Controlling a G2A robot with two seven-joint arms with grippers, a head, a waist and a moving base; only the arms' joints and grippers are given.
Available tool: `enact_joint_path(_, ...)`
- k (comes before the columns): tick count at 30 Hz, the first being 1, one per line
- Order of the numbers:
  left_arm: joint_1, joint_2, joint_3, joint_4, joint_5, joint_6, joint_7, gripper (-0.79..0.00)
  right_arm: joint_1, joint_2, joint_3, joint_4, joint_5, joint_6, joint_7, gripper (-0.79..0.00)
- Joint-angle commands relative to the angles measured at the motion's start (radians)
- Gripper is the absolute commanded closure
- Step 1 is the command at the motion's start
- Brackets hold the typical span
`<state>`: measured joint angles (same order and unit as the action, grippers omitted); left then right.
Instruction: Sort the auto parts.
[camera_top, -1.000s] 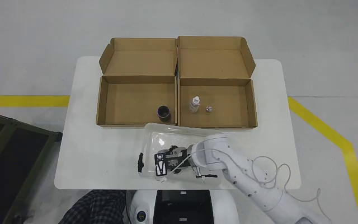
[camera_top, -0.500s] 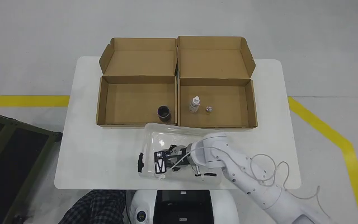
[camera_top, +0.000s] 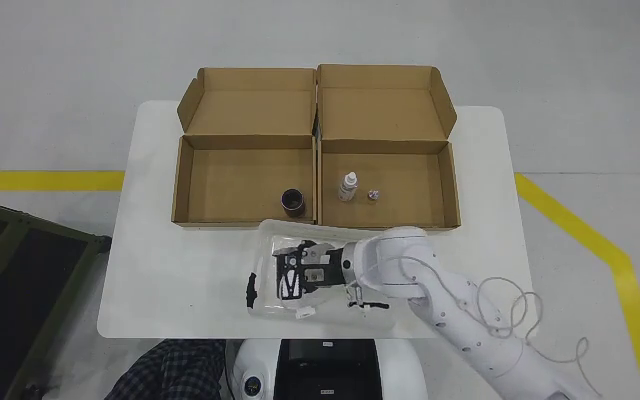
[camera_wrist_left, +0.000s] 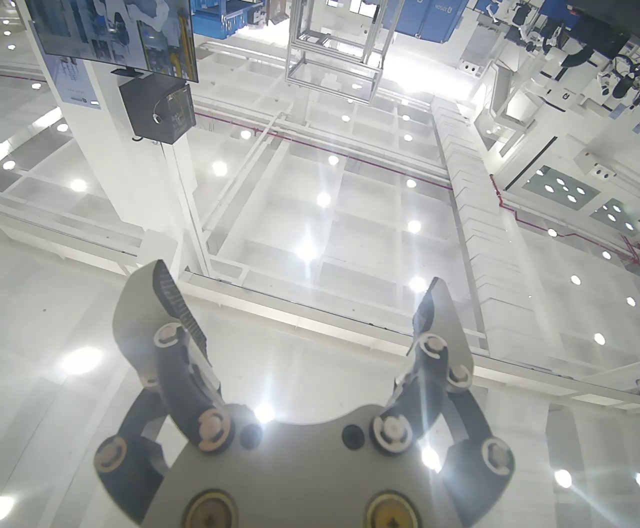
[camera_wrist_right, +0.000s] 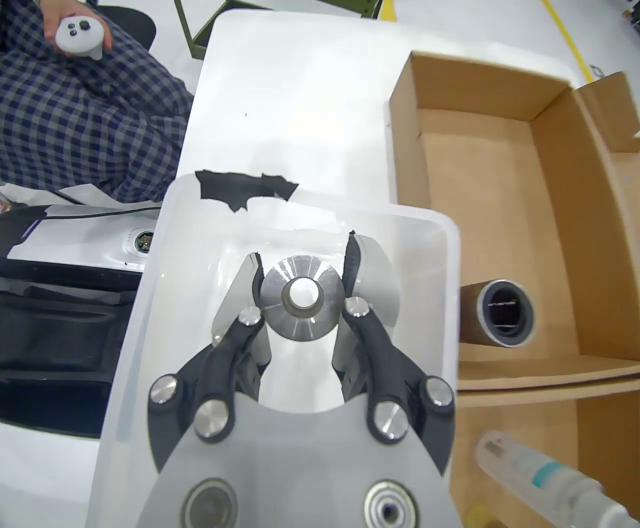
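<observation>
Two cardboard boxes: left box (camera_top: 181, 185) holds a dark cylinder (camera_top: 292, 201), right box (camera_top: 452, 190) a small bottle (camera_top: 346, 185) and a tiny part (camera_top: 373, 194); above the clear bin (camera_wrist_right: 300, 212) the right gripper (camera_wrist_right: 304, 256) clamps a metal flanged disc (camera_wrist_right: 322, 280); left gripper (camera_wrist_left: 298, 278) spread wide, empty.

My right pincer (camera_wrist_right: 304, 253) held a ring (camera_wrist_right: 322, 281) over the tub (camera_top: 300, 228). Behind it stood the left box (camera_top: 240, 185) with a tube (camera_top: 293, 201) and the right box (camera_top: 400, 190) with a bottle (camera_top: 346, 185).
</observation>
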<state>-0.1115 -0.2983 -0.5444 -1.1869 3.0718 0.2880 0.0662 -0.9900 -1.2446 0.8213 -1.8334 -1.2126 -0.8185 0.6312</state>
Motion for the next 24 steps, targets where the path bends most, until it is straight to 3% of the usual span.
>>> enact_joint_path(1, 0.000, 0.000, 0.000, 0.000, 0.000, 0.000, 0.000, -0.785, -0.007, 0.006, 0.023, -0.038, -0.002, 0.001, -0.007, 0.000)
enact_joint_path(10, 0.000, 0.000, 0.000, 0.000, 0.000, 0.000, 0.000, -0.785, -0.008, 0.012, 0.082, -0.112, 0.018, 0.033, -0.137, 0.000)
enact_joint_path(24, 0.000, 0.000, 0.000, 0.000, 0.000, 0.000, 0.000, -0.785, 0.045, -0.011, 0.087, -0.100, 0.049, 0.155, -0.390, 0.000)
